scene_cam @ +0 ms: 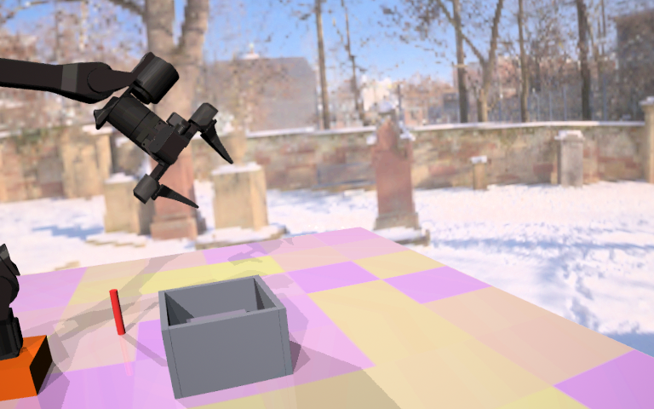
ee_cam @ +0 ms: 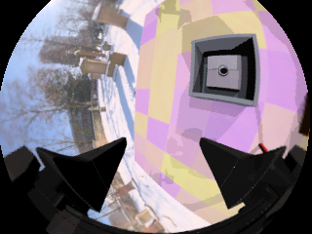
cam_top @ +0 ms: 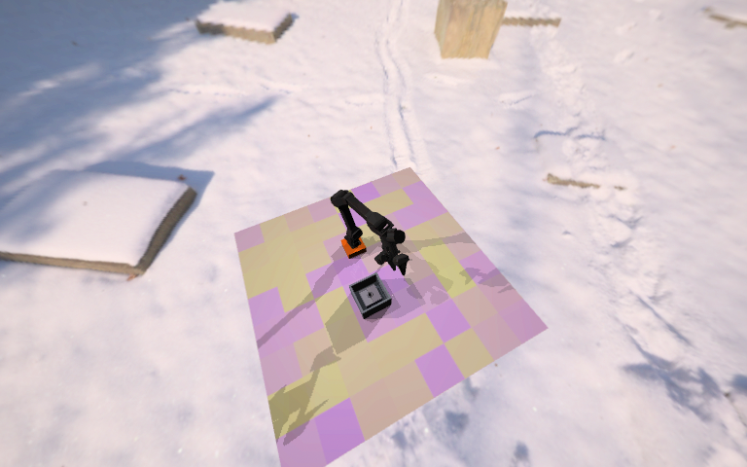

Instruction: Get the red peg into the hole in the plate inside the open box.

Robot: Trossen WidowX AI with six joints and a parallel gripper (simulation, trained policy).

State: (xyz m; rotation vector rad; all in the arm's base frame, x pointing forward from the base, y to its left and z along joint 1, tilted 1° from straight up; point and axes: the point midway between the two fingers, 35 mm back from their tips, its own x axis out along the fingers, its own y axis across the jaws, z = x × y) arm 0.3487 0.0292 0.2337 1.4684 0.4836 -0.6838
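Two fingers spread wide, nothing between them: that's the gripper (cam_top: 392, 268) (scene_cam: 215, 185) (ee_cam: 164, 141), open and tilted downward, high above the tabletop (cam_top: 391, 396) (scene_cam: 433, 337) (ee_cam: 163, 63)! And the red peg (scene_cam: 117, 312) (ee_cam: 263, 147) stands upright outside the open box (cam_top: 359, 307) (scene_cam: 231, 354) (ee_cam: 224, 101), between it and the orange base (cam_top: 359, 252) (scene_cam: 40, 362). Inside the box, the plate (cam_top: 363, 300) (ee_cam: 214, 80) shows its hole, unfilled.

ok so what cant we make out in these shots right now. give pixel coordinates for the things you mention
- Red peg (scene_cam: 117, 312) (ee_cam: 263, 147), top view: hidden by the arm and gripper (cam_top: 404, 265) (scene_cam: 215, 185) (ee_cam: 164, 141).
- Peg's upper part, wrist view: covered by a finger.
- Hole in the plate, exterior view: hidden by the box's (cam_top: 376, 312) (scene_cam: 231, 354) (ee_cam: 193, 70) near wall.
- Arm's middle, exterior view: cut off by the left edge.
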